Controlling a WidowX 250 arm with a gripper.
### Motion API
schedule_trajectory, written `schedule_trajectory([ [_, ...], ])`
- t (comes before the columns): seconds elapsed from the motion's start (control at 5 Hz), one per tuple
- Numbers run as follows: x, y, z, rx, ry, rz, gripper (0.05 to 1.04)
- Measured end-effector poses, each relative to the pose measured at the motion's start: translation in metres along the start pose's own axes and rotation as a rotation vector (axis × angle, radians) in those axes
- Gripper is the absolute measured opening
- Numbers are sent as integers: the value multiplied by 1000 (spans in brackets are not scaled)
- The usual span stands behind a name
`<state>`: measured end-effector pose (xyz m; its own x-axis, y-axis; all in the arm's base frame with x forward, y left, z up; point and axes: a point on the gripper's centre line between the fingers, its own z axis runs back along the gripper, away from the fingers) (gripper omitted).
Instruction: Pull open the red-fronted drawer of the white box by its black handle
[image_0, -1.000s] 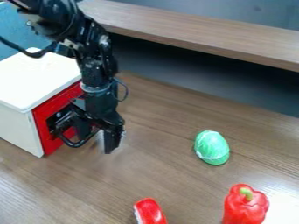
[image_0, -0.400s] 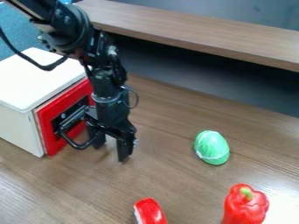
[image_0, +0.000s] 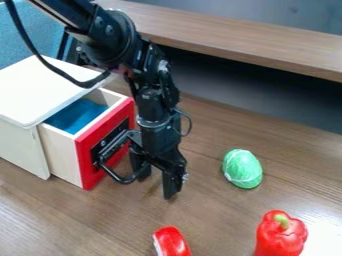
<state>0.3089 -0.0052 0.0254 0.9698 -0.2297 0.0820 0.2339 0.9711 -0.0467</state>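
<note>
The wooden table spreads across the scene, with a long wooden ledge above a dark recess on the far side. At the left stands a white box, cut off by the left edge of the view. The black arm comes in from the far left and bends down beside the box. The box's drawer is pulled partway out toward the right; it has pale sides and a red front. Inside it, a blue surface shows.

The gripper points down just in front of the drawer's red front, low over the table. It is open, its two fingers apart with a gap between them. A red pepper with a green stem stands upright at the near right. A green, rounded thing with pale streaks lies farther back, right of the gripper. The drawer's curved black handle juts out from the red front and reaches the gripper's left finger; whether they touch is hard to tell. At the near edge, left of the pepper, lies a red and white object, partly cut off.
</note>
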Motion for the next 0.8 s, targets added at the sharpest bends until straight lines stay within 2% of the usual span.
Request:
schedule_trajectory([
  [0.8, -1, -43, 6, -31, -12, -104, 999],
])
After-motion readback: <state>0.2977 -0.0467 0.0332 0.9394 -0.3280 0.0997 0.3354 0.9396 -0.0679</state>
